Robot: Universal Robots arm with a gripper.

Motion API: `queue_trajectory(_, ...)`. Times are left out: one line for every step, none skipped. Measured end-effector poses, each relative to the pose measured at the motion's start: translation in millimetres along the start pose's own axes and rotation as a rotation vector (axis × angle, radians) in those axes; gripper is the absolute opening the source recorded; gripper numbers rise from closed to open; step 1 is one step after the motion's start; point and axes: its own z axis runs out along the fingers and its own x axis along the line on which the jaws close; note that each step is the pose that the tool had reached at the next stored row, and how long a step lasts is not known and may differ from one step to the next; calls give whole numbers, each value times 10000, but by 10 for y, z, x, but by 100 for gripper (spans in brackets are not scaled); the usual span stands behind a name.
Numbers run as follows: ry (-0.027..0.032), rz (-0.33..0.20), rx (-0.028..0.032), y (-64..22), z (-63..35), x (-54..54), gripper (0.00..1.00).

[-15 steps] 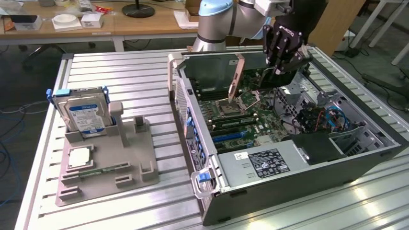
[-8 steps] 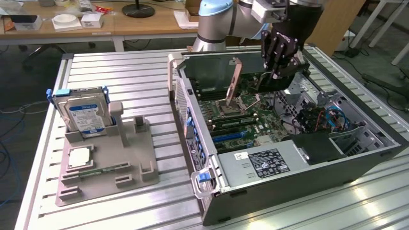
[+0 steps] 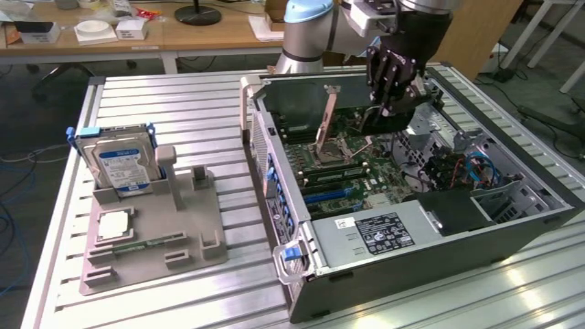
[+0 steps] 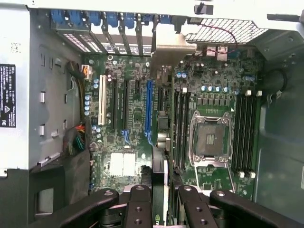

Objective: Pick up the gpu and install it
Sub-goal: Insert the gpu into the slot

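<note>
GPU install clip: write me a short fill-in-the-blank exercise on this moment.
1. The pincer is closed on the ___, held edge-on above the motherboard.
2. The hard drive stands in the grey holder on the exterior view's ___.
3. The motherboard's processor socket is ___.
Missing: gpu; left; empty.
</note>
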Motion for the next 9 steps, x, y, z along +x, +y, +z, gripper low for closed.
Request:
queue_trajectory(25,0,0,2,4,0,26)
queue_trajectory(52,1,-1,6,12,1,26)
queue_trajectory(55,1,-1,8,29,1,26)
queue_trajectory(56,0,-6,9,44,2,26)
queue_trajectory(56,-2,-17,10,61,2,26)
queue_trajectory(56,-1,-30,10,77,4,26)
queue_trajectory(55,-1,-37,11,93,6,26)
queue_trajectory(54,-1,-38,11,100,5,26)
queue_trajectory(53,-2,-40,10,100,6,26)
